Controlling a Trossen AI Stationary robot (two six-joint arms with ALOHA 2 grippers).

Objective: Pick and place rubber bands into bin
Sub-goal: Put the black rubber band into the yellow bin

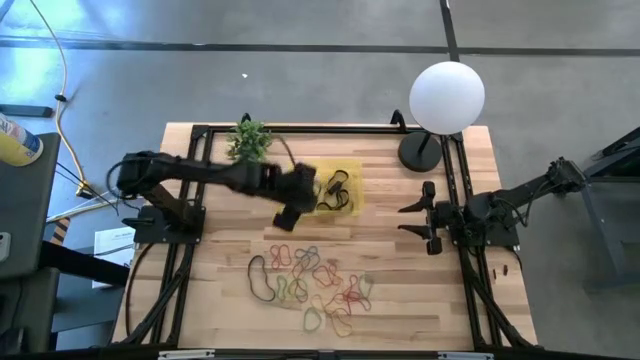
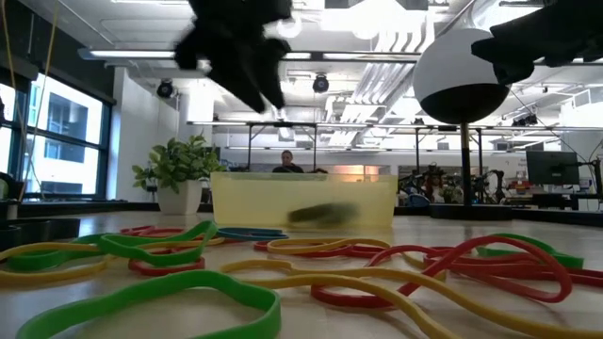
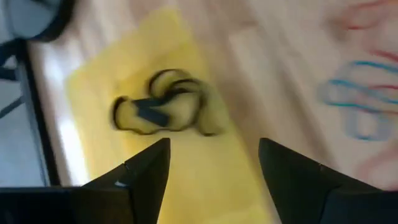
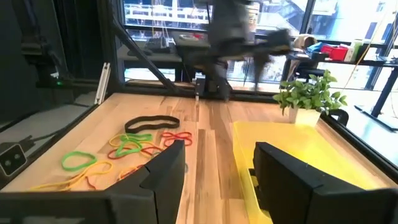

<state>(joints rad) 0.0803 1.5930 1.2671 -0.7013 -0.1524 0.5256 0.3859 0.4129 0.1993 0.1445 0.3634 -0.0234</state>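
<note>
High view, frame centre: your left hand hangs spread and empty beside the bin, where a few black bands lie. Most rubber bands wait on the surface below. Right hand, spread, idles at right.

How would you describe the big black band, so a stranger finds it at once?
Start at the pile of bands on the table's near half, below the yellow bin. At its left edge lies the black band: the largest loop and the only black one there.
</note>
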